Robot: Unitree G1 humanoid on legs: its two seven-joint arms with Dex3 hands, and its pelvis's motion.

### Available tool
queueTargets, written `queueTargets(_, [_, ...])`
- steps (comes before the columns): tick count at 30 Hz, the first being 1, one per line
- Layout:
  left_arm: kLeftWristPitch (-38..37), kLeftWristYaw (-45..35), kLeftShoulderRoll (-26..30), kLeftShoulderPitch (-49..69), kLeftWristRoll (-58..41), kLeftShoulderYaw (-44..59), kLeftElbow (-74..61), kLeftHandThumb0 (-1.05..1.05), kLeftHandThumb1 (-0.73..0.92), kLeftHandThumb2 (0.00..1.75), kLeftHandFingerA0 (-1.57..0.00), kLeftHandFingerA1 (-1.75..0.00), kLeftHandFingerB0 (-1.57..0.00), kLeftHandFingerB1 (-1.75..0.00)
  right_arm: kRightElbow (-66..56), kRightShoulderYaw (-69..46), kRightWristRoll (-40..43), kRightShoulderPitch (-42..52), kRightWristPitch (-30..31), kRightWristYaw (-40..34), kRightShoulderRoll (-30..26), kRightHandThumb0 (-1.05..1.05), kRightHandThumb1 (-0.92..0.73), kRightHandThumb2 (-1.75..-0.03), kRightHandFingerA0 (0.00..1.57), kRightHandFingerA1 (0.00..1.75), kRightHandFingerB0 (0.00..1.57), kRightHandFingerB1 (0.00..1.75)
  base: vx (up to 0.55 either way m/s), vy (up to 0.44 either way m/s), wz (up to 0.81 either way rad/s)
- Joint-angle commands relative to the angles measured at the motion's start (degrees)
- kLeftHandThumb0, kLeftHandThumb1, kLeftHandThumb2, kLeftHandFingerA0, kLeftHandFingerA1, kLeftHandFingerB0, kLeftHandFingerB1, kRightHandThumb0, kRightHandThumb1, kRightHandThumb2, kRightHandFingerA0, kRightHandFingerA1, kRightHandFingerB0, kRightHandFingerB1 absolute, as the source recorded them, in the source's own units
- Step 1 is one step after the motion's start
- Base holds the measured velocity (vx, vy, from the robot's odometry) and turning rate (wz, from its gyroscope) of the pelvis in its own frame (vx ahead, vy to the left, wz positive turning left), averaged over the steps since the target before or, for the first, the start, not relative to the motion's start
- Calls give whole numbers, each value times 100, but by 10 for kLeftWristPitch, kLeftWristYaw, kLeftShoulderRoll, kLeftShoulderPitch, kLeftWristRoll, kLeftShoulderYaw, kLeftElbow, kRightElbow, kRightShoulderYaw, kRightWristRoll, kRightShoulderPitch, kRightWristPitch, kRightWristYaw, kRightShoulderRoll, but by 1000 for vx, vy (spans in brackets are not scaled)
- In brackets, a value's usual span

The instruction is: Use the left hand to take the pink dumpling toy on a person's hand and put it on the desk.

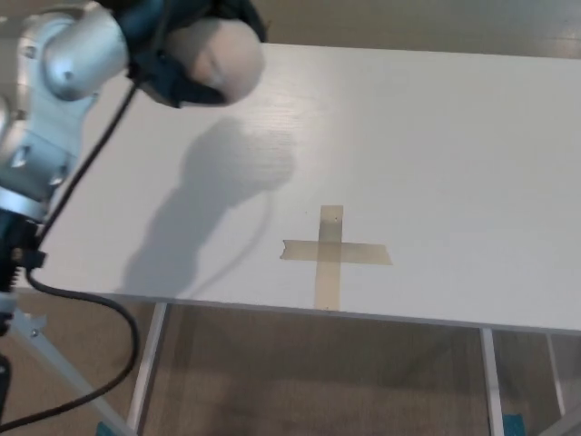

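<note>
The left hand (pixel 186 45) was high above the far-left of the white desk (pixel 436 136), its black fingers wrapped round the pink dumpling toy (pixel 218 56), which bulged out on the hand's right side. Let go from that height, the round toy could bounce or roll off the desk, missing the tape cross (pixel 333 252).

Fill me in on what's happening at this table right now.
The robot's left hand is closed around a pale pink, rounded dumpling toy and holds it in the air over the far left part of the white desk, casting a shadow on the surface. The toy has not been set down. A cross of tan tape marks the desk near its front edge. No person's hand and no right hand are in view.
</note>
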Motion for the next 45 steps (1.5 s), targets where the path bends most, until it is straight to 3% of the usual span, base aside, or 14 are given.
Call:
queueTargets(1, [-35, 19, 35, 46, 1, 9, 38, -28, 75, 63, -78, -125, -86, -58, 2, 2, -1, 9, 1, 1, -2, -36, -59, -87, 44, 53, 43, 52, 0, 0, 0])
queueTargets(14, [-82, 140, -2, 89, 59, -60, 192, -27, 77, 63, -76, -131, -65, -43, -1, -3, 4, 17, 1, -2, -5, -36, -59, -88, 47, 54, 40, 51, 0, 0, 0])
queueTargets(15, [-86, 155, -6, 97, 65, -65, 194, -26, 75, 64, -76, -132, -61, -43, -1, -4, 5, 17, 0, -2, -5, -30, -74, -63, 52, 40, 48, 39, 0, 0, 0])
queueTargets(19, [-104, 204, -19, 123, 79, -82, 199, -24, 73, 63, -76, -133, -61, -43, 0, -8, 8, 18, 0, -2, -1, -30, -74, -63, 52, 40, 48, 39, 0, 0, 0])
queueTargets(20, [-110, 219, -27, 128, 85, -90, 209, -25, 72, 63, -76, -135, -62, -43, 0, -11, 10, 16, 1, 0, -2, -36, -60, -88, 47, 55, 40, 51, 0, 0, 0])
queueTargets(21, [-113, 227, -32, 134, 87, -95, 212, -24, 72, 63, -76, -136, -62, -43, 1, -13, 11, 18, 1, 1, -4, -30, -74, -63, 51, 40, 48, 39, 0, 0, 0])
queueTargets(32, [-123, 247, -61, 143, 83, -108, 221, -23, 73, 64, -73, -137, -70, -46, 0, -10, 4, 22, -3, 4, -7, -29, -74, -63, 51, 40, 47, 39, 0, 0, 0])
queueTargets(33, [-121, 239, -65, 149, 78, -108, 217, -28, 46, 96, -1, -48, 0, -47, 0, -10, 4, 25, -4, 4, -7, -29, -75, -63, 51, 40, 48, 39, 0, 0, 0])
queueTargets(35, [-120, 230, -69, 158, 72, -108, 212, -28, 46, 96, -1, -48, 0, -47, 0, -10, 3, 28, -5, 4, -7, -29, -75, -63, 51, 40, 48, 39, 0, 0, 0])
queueTargets(36, [-111, 212, -67, 157, 73, -111, 207, -73, 46, 77, 0, 0, 0, -6, 0, -10, 4, 27, -4, 3, -7, -29, -75, -63, 50, 40, 47, 38, 0, 0, 0])
queueTargets(41, [-65, 163, -70, 150, 75, -112, 178, -86, 51, 59, 0, 0, 0, -12, -1, -13, 6, 18, -2, 0, -9, -35, -61, -88, 46, 54, 42, 52, 0, 0, 0])
queueTargets(43, [-62, 160, -69, 151, 74, -110, 172, -86, 51, 59, 0, 0, 0, -12, -1, -13, 6, 18, -1, -1, -9, -35, -61, -88, 46, 54, 42, 52, 0, 0, 0])
queueTargets(44, [-64, 161, -68, 154, 72, -108, 165, -88, 57, 59, 0, 0, 0, -13, -1, -12, 5, 18, -1, 0, -9, -29, -75, -63, 51, 40, 48, 39, 0, 0, 0])
queueTargets(45, [-67, 162, -63, 157, 70, -103, 149, -88, 51, 91, 0, 0, 0, -7, -1, -12, 5, 16, 1, 1, -9, -29, -75, -63, 52, 40, 48, 39, 0, 0, 0])
